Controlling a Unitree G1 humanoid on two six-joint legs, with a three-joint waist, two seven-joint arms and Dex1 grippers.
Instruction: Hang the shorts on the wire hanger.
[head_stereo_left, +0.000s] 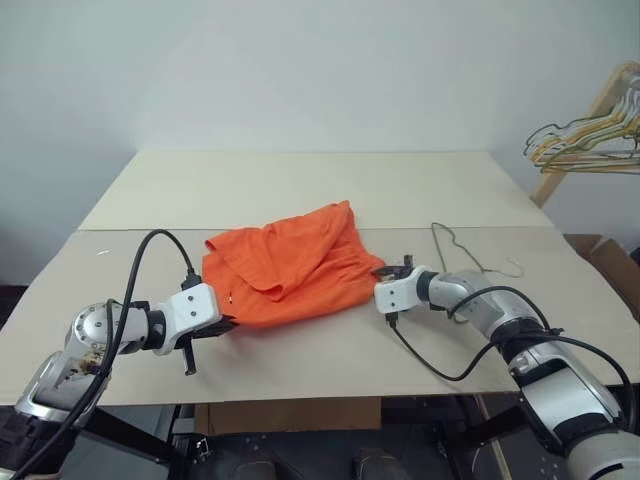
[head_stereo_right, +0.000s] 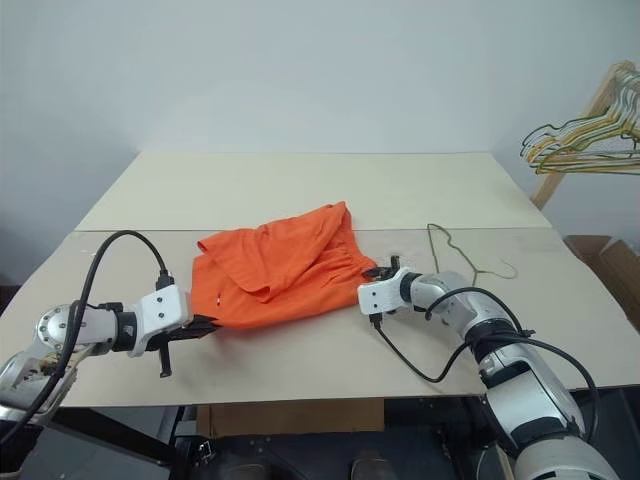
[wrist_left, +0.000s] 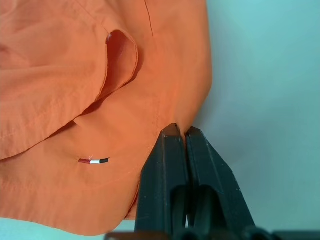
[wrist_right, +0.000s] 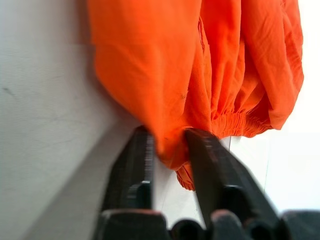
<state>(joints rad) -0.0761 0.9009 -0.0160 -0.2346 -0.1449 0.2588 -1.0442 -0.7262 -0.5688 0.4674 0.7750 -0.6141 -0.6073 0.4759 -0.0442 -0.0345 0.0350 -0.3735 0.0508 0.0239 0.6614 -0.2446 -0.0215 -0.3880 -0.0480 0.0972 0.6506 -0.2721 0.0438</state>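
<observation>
The orange shorts (head_stereo_left: 290, 265) lie crumpled in the middle of the pale table (head_stereo_left: 300, 180). My left gripper (head_stereo_left: 228, 322) is shut on their hem at the left side; in the left wrist view its fingertips (wrist_left: 170, 132) press together on the fabric edge, near a small red, white and black tag (wrist_left: 93, 161). My right gripper (head_stereo_left: 390, 270) is at the shorts' right edge by the gathered waistband, and the right wrist view shows a fold of orange cloth pinched between its fingers (wrist_right: 145, 145). The wire hanger (head_stereo_left: 447, 236) lies flat on the table just beyond my right gripper, apart from the shorts.
A wooden rack with bunched yellowish and green hangers (head_stereo_left: 590, 140) stands at the back right, off the table. A cardboard box (head_stereo_left: 612, 262) sits beside the table's right edge. The table's front edge runs just under both arms.
</observation>
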